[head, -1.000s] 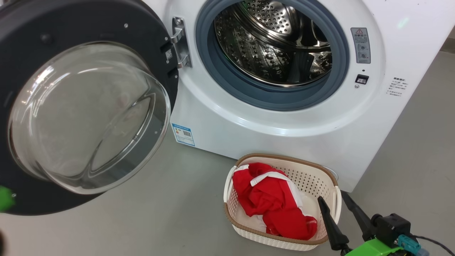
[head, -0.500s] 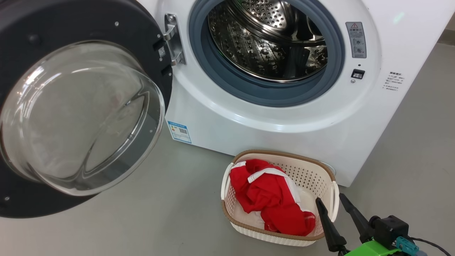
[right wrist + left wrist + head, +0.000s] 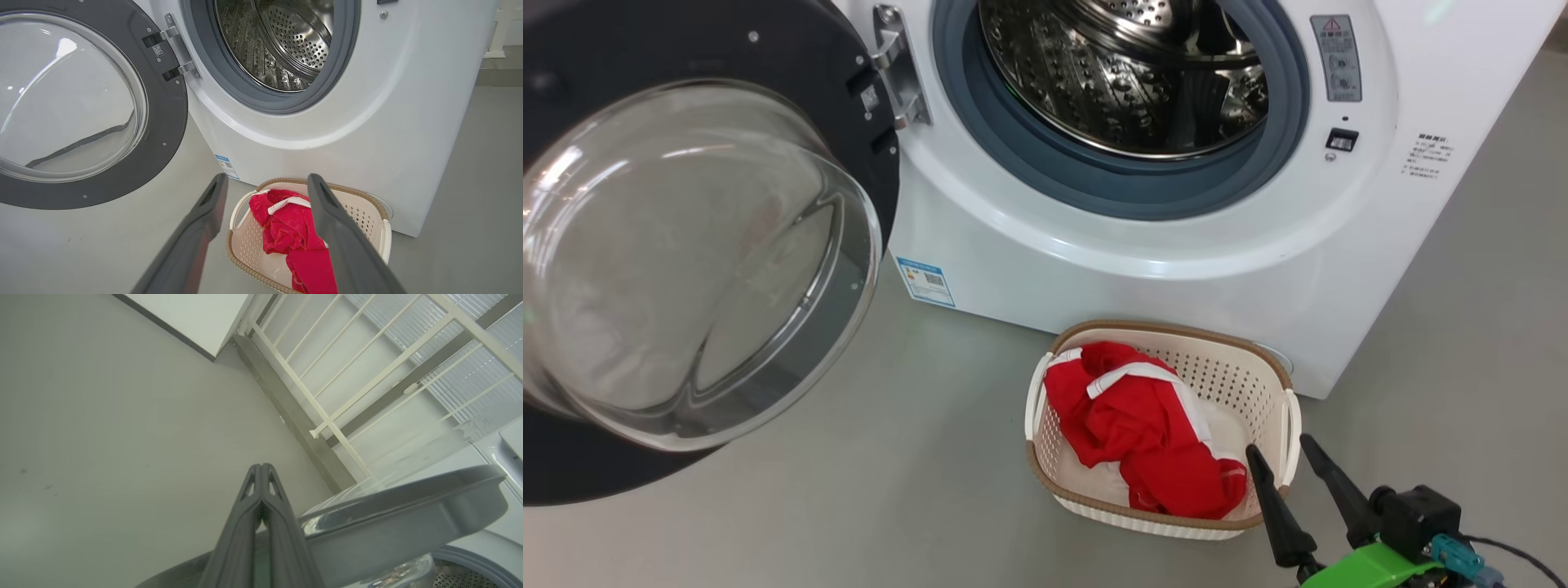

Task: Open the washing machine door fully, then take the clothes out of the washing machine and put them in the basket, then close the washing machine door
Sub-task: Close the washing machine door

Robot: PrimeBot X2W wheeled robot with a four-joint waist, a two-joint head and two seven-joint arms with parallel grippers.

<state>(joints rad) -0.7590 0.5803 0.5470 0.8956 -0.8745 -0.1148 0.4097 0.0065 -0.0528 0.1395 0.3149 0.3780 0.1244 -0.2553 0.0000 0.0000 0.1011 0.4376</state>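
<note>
Right gripper (image 3: 1276, 443) checked first: jaws wide, nothing held, lower right of the head frame, tips just beside the basket's near-right rim. Left gripper (image 3: 261, 465): fingers pressed together, empty, bottom centre of the left wrist frame, close to the door's edge (contact not confirmable).

Washing machine (image 3: 1143, 269): upper centre to upper right of the head frame, standing on grey floor (image 3: 890, 490). Drum (image 3: 1119, 73) bare as far as visible. Door (image 3: 686, 49): swung wide open, upper left to mid left of the head frame, hinged at the machine's left side. Basket (image 3: 1176, 331): lower centre, on the floor just in front of the machine. Clothes (image 3: 1143, 425): bunched inside the basket, toward its left half.

Judged: opening and unloading done; closing the door now in hand. Calls for a push on the door's outer face, swinging it round to the gasket and pressing until latched, with the right arm kept out of its arc.

Count: one washing machine, one door, one basket, one red garment, two grippers.
</note>
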